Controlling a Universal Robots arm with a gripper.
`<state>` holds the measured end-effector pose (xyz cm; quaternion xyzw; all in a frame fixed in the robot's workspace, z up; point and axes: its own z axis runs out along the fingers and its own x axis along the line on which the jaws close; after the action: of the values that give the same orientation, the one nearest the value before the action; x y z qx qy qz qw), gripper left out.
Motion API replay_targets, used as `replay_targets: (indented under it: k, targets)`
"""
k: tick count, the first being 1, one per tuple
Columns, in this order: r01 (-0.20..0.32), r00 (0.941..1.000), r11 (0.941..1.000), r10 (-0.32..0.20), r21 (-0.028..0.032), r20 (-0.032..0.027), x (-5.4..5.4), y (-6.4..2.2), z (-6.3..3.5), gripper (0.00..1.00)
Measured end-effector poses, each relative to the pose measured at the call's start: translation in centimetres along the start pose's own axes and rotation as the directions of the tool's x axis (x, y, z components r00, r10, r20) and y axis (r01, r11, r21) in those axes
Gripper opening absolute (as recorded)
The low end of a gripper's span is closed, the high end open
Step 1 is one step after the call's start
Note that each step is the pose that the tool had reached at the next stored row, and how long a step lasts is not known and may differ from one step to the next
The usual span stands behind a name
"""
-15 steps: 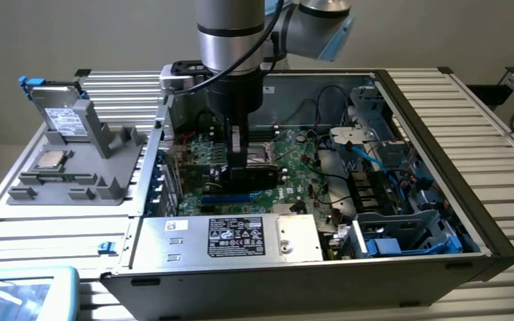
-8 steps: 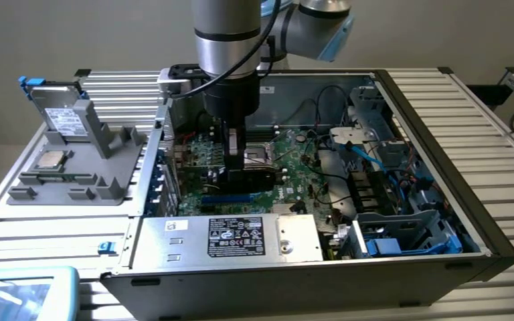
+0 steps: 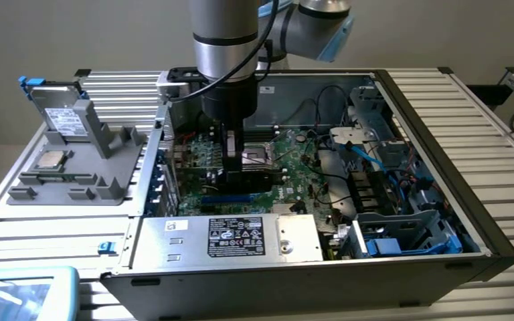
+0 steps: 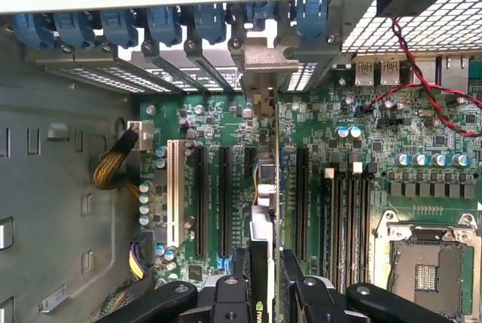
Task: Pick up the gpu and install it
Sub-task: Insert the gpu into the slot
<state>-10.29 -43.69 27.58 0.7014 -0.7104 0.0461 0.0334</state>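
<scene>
Black gpu (image 4: 263, 180) edge-on in gripper (image 4: 265, 270), exterior view, gripper seemingly over motherboard (image 3: 306, 170)

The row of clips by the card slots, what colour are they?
Blue; the clips show best in the wrist view.

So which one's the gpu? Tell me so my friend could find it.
Find the big open computer case, then the green motherboard lying flat inside it. The gpu is the thin card the gripper holds on edge over that board; its black cooler and upright stance set it apart.
</scene>
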Motion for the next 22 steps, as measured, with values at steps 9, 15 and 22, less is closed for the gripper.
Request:
replay_targets:
  k: [9, 15, 22]
  targets:
    - [0.0, 1.0, 1.0, 0.0, 0.0003, 0.0004, -0.1, 0.3, 0.25, 0.27]
    - [0.0, 1.0, 1.0, 0.0, 0.0001, 0.0005, -0.11, 0.57, 0.31, 0.27]
    - [0.0, 1.0, 1.0, 0.0, 0.0, 0.005, -0.15, 0.62, 0.64, 0.27]
